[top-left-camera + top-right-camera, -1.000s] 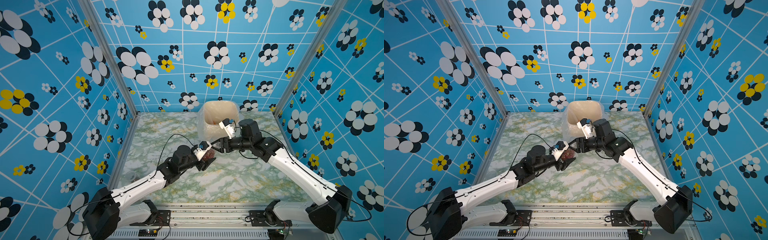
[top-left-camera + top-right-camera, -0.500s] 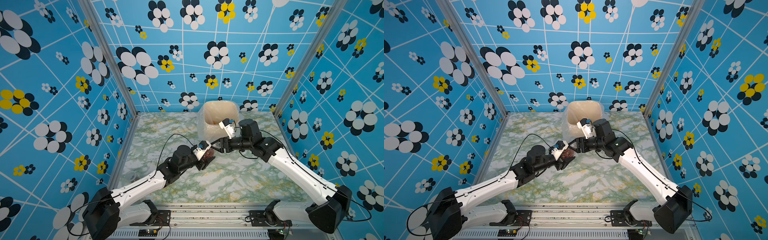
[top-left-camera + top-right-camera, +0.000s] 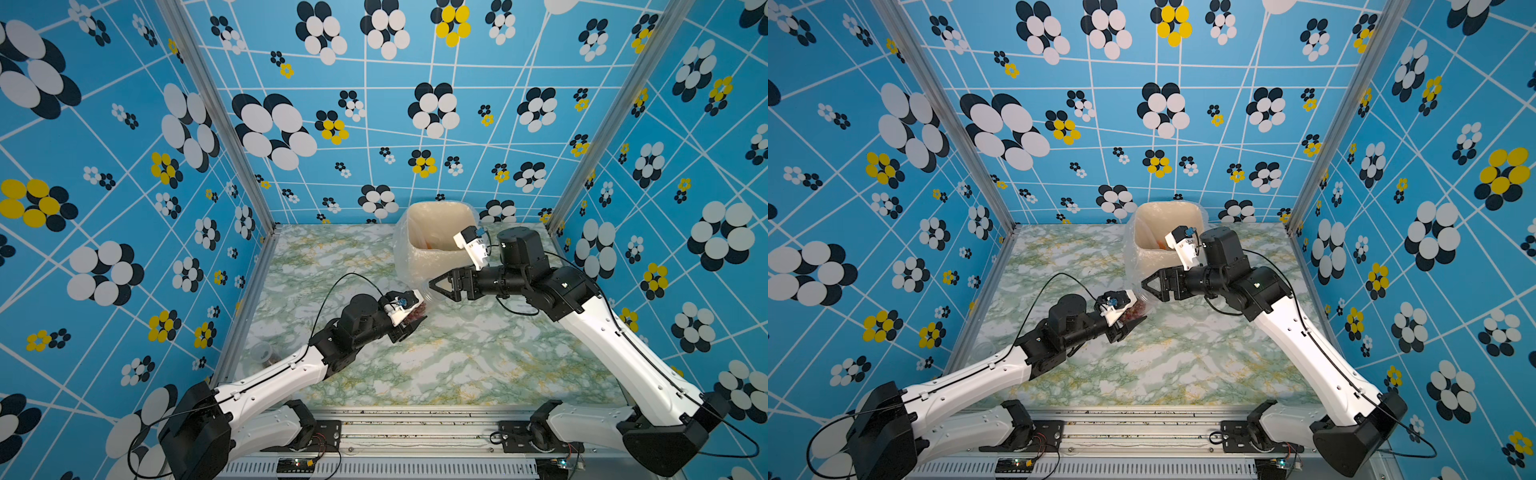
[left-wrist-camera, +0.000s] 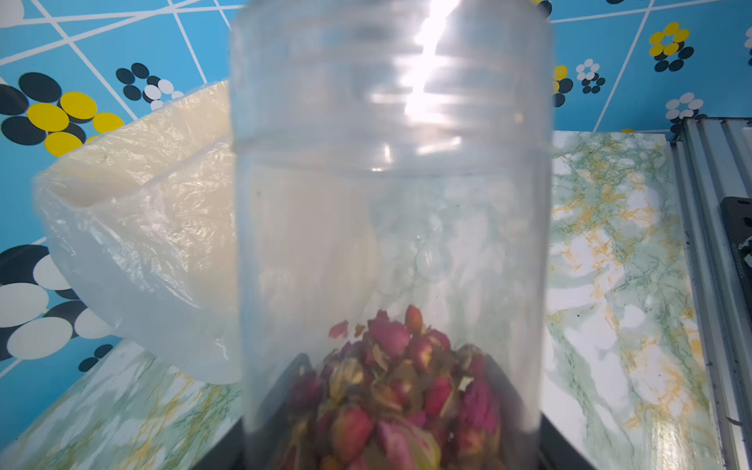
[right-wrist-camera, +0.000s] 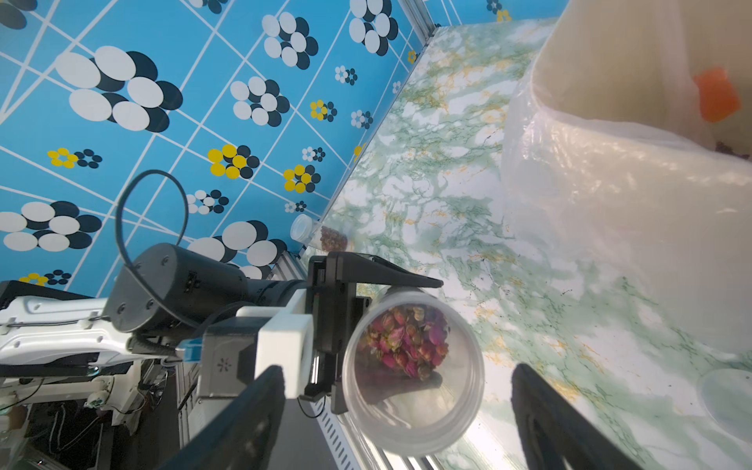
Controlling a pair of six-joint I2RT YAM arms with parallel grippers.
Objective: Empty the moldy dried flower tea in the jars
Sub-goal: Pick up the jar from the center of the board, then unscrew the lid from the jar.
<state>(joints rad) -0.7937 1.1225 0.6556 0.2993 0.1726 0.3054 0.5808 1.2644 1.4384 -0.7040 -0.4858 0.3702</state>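
Judged step in hand as lid off, pour pending. Found small clear cylindrical jar (image 5: 413, 411) clamped at its closed end in left gripper (image 3: 409, 322), with mouth bare and facing right gripper (image 3: 436, 286). Found loose reddish-brown dried flower tea (image 5: 407, 342) heaped at gripped end. Found right gripper spread wide, empty, touching nothing, just short of jar mouth. Noted flat round clear lid (image 5: 728, 401) lying on green marbled surface (image 3: 457, 365). Judged next move as carrying jar over big beige plastic-lined bin (image 3: 419, 259), close by, and upending it there. Noted second clear jar (image 5: 321, 238), capped and lying at surface edge, not yet emptied
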